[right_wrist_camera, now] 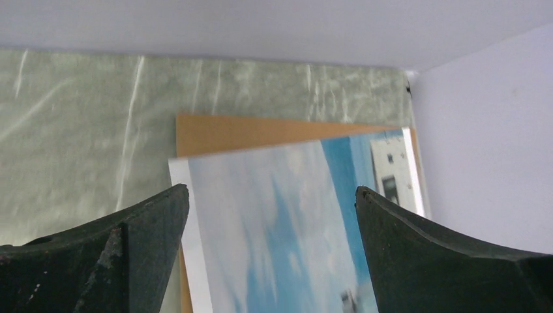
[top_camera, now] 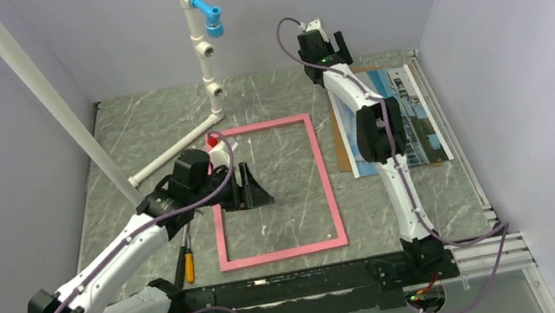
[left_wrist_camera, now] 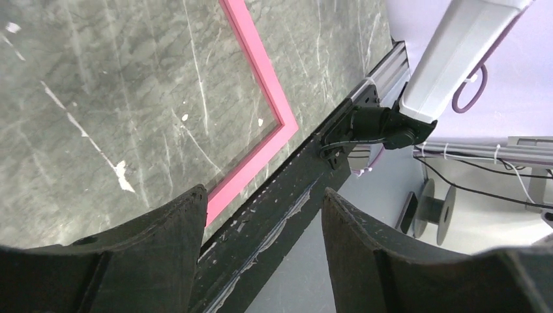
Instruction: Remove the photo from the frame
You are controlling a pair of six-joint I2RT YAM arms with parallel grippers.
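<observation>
- The photo [top_camera: 414,118], a print of a pale building under blue sky, lies flat at the right side of the table [top_camera: 272,93], out of the frame.
- Under it sits a brown cardboard backing [top_camera: 340,142], which shows along the print's left and far edges.
- The pink frame [top_camera: 327,175] lies flat mid-table, just left of the cardboard and apart from the photo. The marble shows through its opening.
- The right gripper [right_wrist_camera: 271,192] hangs over the photo's far-left corner with its jaws spread wide and nothing between them.
- The left gripper [left_wrist_camera: 264,195] is well above the left part of the frame's opening, jaws partly apart and gripping nothing. No finger touches the pink bar.
- An orange-handled screwdriver [top_camera: 187,262] lies left of the frame, near the left arm.
- A white pipe stand [top_camera: 202,58] rises at the back of the table.
</observation>
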